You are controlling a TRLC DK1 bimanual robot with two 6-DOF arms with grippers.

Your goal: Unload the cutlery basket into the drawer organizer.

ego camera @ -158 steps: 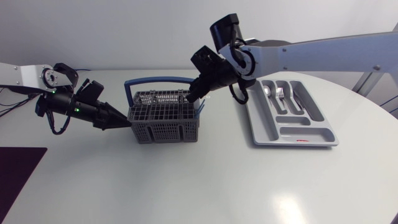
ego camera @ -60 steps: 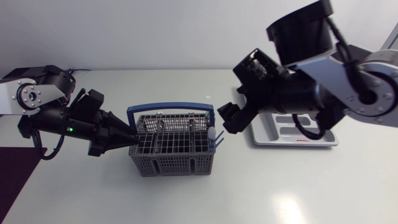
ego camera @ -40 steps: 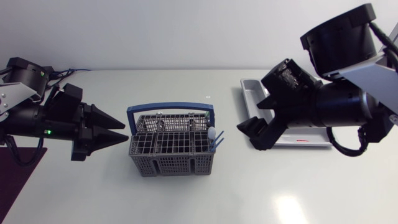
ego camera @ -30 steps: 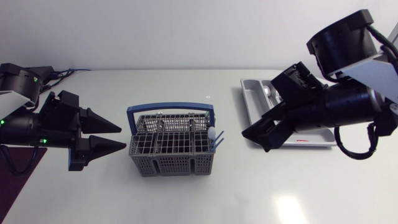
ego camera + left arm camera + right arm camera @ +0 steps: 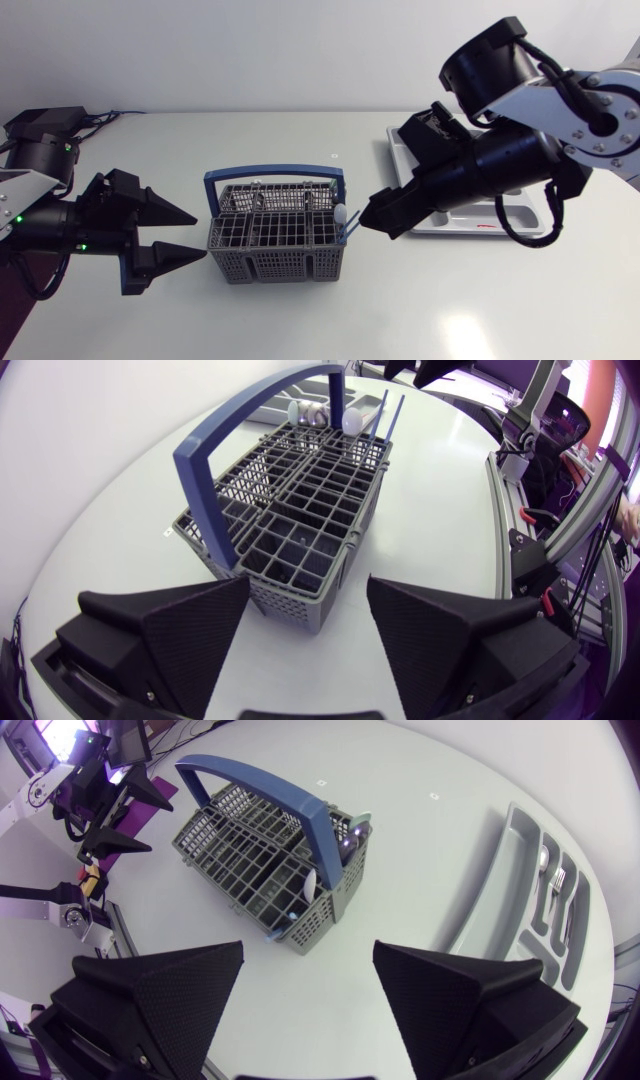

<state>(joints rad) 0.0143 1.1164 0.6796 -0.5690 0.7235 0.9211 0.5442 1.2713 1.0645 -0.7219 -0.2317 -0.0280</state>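
From my station I see a white tabletop (image 5: 300, 320) with a rounded right edge. A dark purple mat (image 5: 25, 310) lies at its left edge, only partly in my sight. A tiny pale mark (image 5: 333, 155) sits toward the far edge, near the middle.

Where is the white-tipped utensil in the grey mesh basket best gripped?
Probably the white-tipped utensil's rounded tip, from above: it stands upright, proud of the grey mesh basket's rim at the end nearest the right gripper; walls block its sides.
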